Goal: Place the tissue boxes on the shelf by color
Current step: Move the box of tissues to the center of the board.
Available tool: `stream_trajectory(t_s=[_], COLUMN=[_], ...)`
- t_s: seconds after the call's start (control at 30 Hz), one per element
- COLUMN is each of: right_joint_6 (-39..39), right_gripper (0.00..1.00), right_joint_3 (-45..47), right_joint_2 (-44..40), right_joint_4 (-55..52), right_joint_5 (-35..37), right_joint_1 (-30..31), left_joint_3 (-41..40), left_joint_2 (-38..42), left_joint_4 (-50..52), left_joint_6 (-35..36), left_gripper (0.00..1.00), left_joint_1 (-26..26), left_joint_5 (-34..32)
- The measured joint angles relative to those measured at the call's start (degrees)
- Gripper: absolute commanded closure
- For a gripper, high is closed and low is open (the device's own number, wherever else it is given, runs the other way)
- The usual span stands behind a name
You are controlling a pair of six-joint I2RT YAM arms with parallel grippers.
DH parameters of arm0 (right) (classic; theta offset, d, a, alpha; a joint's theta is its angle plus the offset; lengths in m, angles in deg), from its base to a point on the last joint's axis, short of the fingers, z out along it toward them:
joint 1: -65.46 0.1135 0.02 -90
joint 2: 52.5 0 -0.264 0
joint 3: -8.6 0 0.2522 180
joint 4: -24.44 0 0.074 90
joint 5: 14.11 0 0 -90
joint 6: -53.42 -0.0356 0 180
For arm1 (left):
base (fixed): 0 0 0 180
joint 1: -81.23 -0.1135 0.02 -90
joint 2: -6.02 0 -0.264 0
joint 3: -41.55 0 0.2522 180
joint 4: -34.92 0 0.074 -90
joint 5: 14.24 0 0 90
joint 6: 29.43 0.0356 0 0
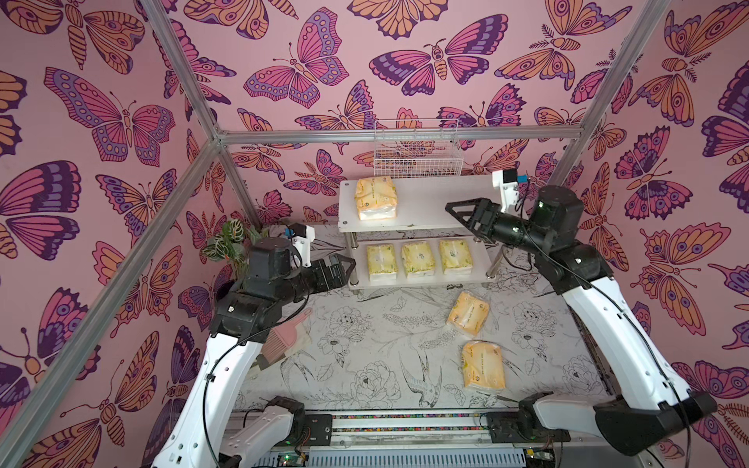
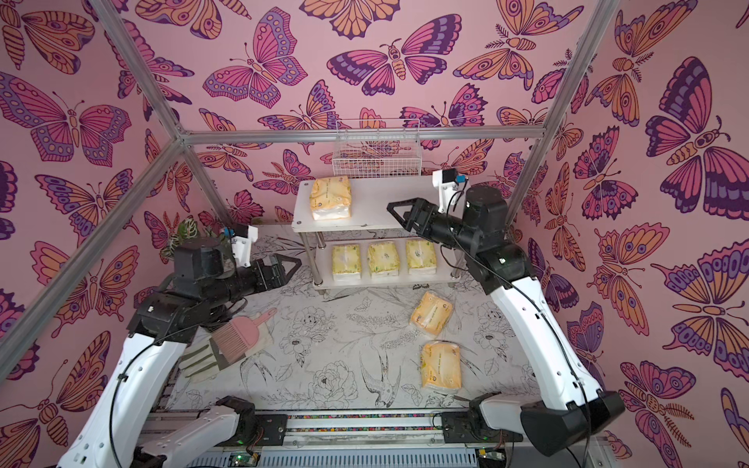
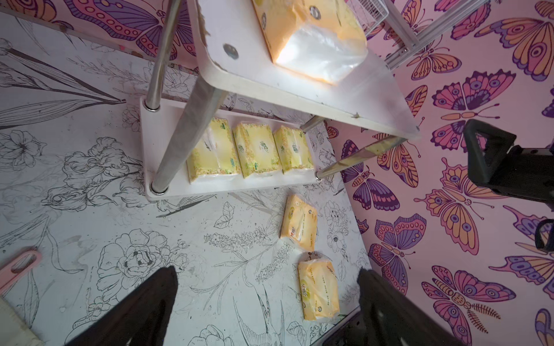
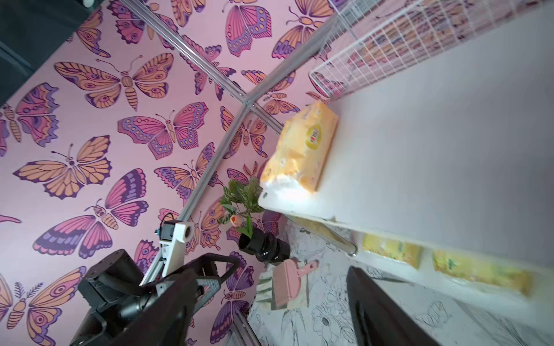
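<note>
- An orange pack (image 1: 376, 197) lies flat on the top board of the shelf (image 1: 429, 202), toward the board's left end. Its clear, crinkled end faces the front edge.
- Three pale packs sit in a close row on the lower board in both top views: the left pale pack (image 1: 381, 262), the middle pale pack (image 1: 418, 259) and the right pale pack (image 1: 455, 256). All three lie flat with their green logos up.
- A tilted orange pack (image 1: 468, 314) lies on the table (image 1: 364, 348), just in front of the right half of the shelf and turned at an angle to it.
- A second loose orange pack (image 1: 483, 366) lies closer to my base, near the tilted one but apart from it.
- My right gripper (image 1: 460, 221) hangs by the right end of the top board, well apart from the orange pack there. Its jaws are spread wide and hold nothing.
- My left gripper (image 1: 348, 272) sits just left of the shelf well above the level of the lower board. Its jaws are also spread wide and hold nothing.
- A white wire basket (image 1: 415, 150) stands behind the shelf against the butterfly wall.
- A potted plant (image 1: 227, 239) stands in the far left corner.
- A pink brush (image 2: 239, 330) lies on a striped cloth (image 2: 198, 360) below my left arm.
</note>
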Motion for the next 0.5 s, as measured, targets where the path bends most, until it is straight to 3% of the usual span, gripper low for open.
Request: stream_trajectory(t_s=[0.27, 0.5], right_joint_6=[5.18, 7.72], right_gripper=[0.10, 0.05], right_joint_3=[23.37, 38.75], right_joint_2=[-14.43, -23.52], right_joint_4=[-10.23, -22.56], right_joint_5=[5.25, 15.15], right_joint_1=[-8.59, -12.83], left_joint_3=[-13.57, -22.40], left_joint_2=[3.69, 3.39], left_joint_4=[-4.33, -7.89], left_joint_6=[-3.80, -8.35], left_gripper=[0.00, 0.00], left_joint_1=[15.19, 24.20], left_joint_5=[-9.22, -15.98])
